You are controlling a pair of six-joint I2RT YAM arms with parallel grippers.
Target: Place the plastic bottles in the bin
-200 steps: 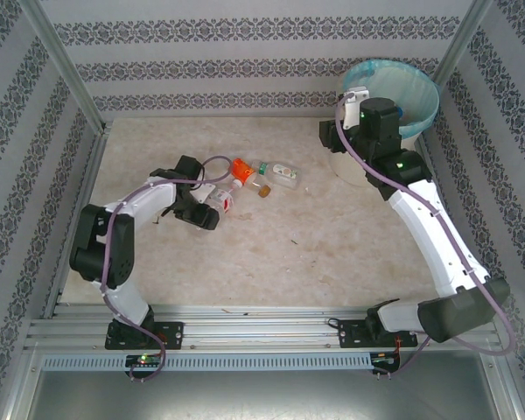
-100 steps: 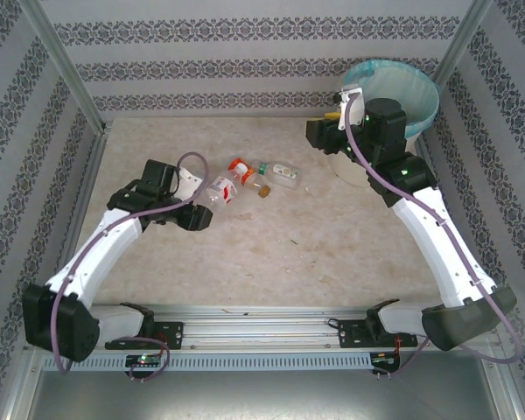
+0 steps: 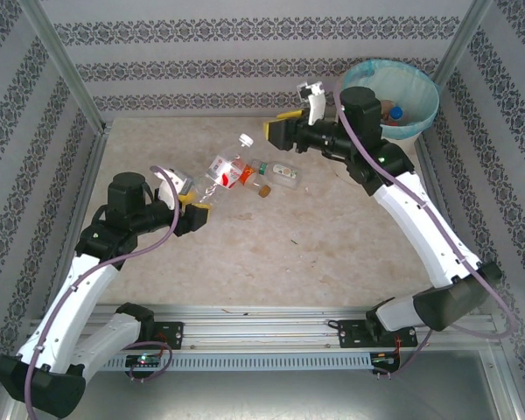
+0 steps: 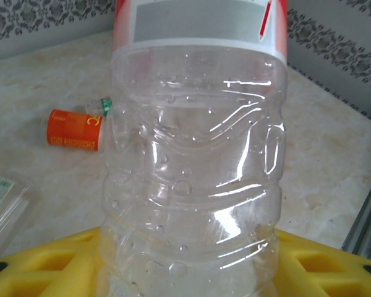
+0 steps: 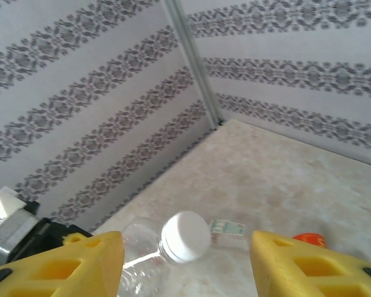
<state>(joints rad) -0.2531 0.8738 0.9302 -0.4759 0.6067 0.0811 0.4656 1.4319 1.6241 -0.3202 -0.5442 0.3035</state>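
My left gripper (image 3: pixel 197 213) is shut on the base of a clear plastic bottle (image 3: pixel 226 173) with a red-and-white label, held tilted above the table, its white cap (image 3: pixel 245 138) pointing to the far right. In the left wrist view this bottle (image 4: pixel 191 154) stands between the yellow fingers (image 4: pixel 43 266). My right gripper (image 3: pixel 280 133) hangs open just beyond the cap, facing it; the cap (image 5: pixel 185 236) shows between its spread fingers (image 5: pixel 315 266). More bottles (image 3: pixel 284 172) lie on the table behind, one orange-labelled (image 4: pixel 74 129). The bin (image 3: pixel 424 105) stands at the far right corner.
A blue-capped bottle (image 3: pixel 395 111) lies inside the bin. The orange-labelled bottle has a brown cap. Patterned walls close the table on three sides, with a metal post (image 5: pixel 195 68) in the far left corner.
My left arm has lifted the clear bottle off the table. My right arm has swung left from the bin to face the bottle's cap.
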